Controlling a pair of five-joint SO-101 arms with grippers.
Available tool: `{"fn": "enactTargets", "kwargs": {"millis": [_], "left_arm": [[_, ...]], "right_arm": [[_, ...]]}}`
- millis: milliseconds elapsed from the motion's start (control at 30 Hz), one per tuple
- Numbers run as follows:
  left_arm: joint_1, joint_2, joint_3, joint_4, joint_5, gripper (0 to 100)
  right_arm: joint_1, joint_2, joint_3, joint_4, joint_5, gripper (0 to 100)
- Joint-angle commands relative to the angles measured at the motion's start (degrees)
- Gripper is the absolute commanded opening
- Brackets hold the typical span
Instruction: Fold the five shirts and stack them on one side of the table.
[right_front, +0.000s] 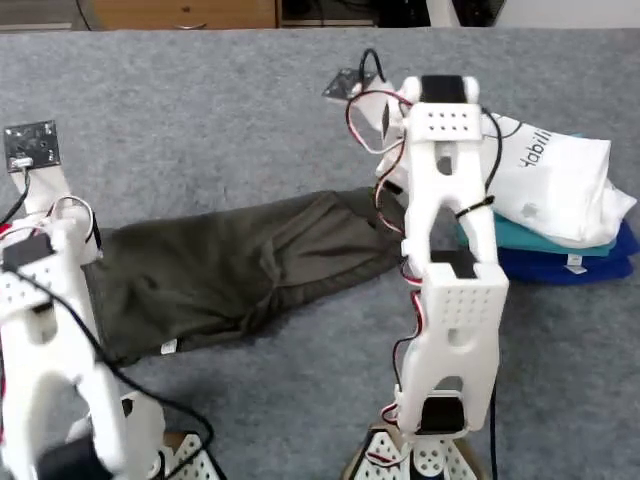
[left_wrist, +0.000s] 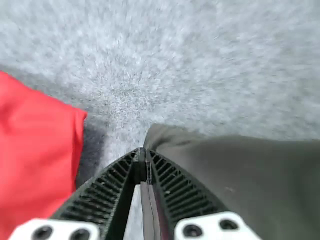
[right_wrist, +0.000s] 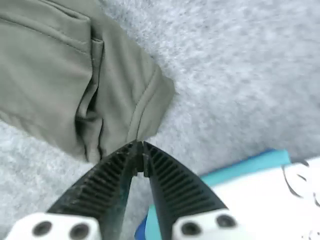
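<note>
Your left tool (left_wrist: 143, 152) is pinched shut above the olive shirt (right_front: 240, 270) corner, your right tool (right_wrist: 139, 147) above its sleeve hem: neither end held.

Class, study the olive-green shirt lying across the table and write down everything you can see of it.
The olive-green shirt looks like soft, matte cloth. It lies flat but rumpled on the grey table, drawn out lengthwise between the two arms. A short sleeve with a stitched hem shows at one end, and a small white tag at the near edge. The left gripper is closed on nothing above one end, the right gripper on nothing above the sleeve hem.
</note>
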Motion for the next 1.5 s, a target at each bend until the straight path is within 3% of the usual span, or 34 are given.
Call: {"fn": "enactTargets", "kwargs": {"millis": [0,200,433,733,933,1133,1267,1467], "left_arm": [[-1.5,-9.5,0.0,7.8,0.7,4],[-5.6,-7.2,2.8,14.5,0.6,14],[-7.5,0.4,-6.9,32.2,0.8,20],[-12.6,18.2,-5.2,19.2,1.1,23],[-11.3,31.2,-5.3,13.2,1.7,23],[-9.3,44.6,-13.4,15.6,11.2,19],[-5.5,51.3,-18.5,21.2,11.6,17],[4.0,53.8,-19.8,23.1,12.0,8]], "right_arm": [[2.2,-8.3,-2.9,3.0,-0.9,0.2],[5.5,-17.0,-2.3,3.5,-0.6,0.2],[5.9,-21.3,7.3,3.4,-0.5,0.2],[5.6,-24.9,13.2,2.5,-0.5,0.2],[5.6,-25.2,12.9,2.9,-0.5,0.2],[5.5,-25.2,12.7,2.6,-0.5,0.2],[5.5,-25.2,12.6,2.5,-0.5,0.2],[5.5,-25.2,12.2,2.5,-0.4,0.2]]}}
